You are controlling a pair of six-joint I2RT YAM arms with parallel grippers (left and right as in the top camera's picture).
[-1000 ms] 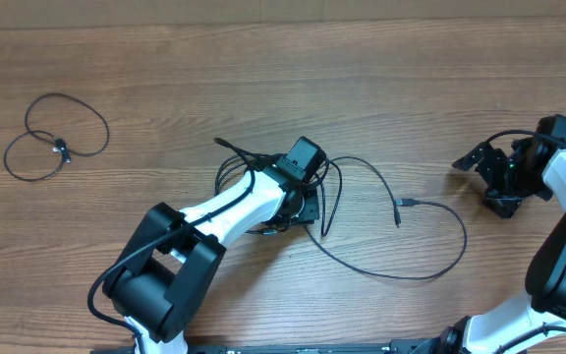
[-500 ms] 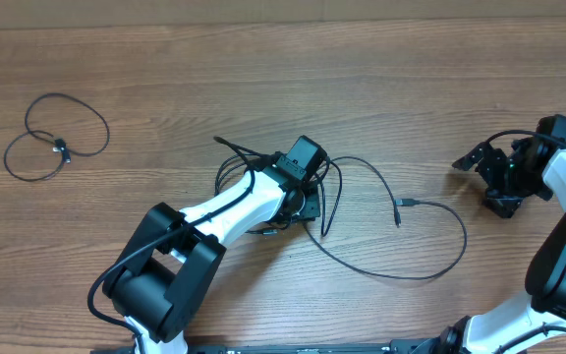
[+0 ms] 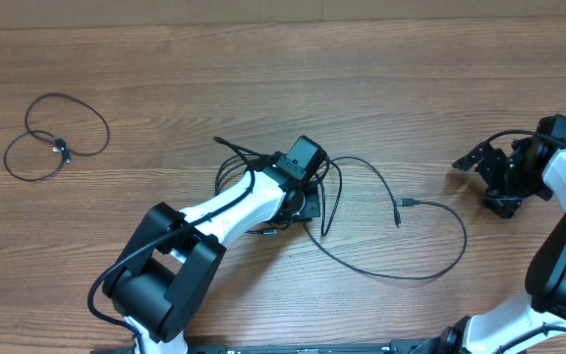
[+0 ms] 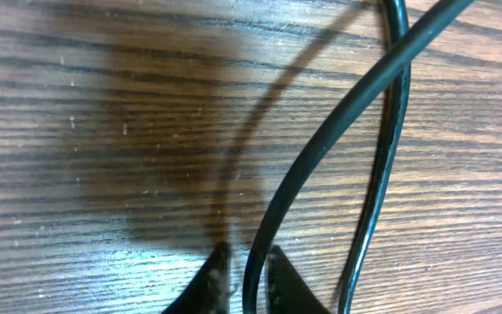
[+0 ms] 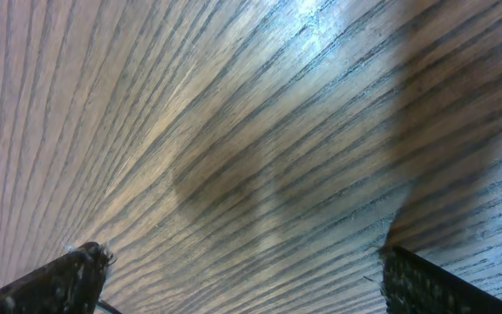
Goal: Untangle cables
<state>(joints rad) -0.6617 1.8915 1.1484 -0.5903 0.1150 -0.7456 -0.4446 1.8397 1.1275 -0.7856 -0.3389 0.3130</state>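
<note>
Centrally, left gripper (image 4: 251,281) pinches the cables (image 4: 321,146), their loose loop trailing toward the table's (image 3: 263,59) right edge; right gripper (image 5: 242,275) stands wide open.

Overhead view was bright, evenly lit and sharp, soft shadows lay on the surface (image 3: 362,79), left wrist view showed a broad dark shadow left of the cable (image 4: 389,131), right wrist view showed glare near the top, grain curved and stretched
</note>
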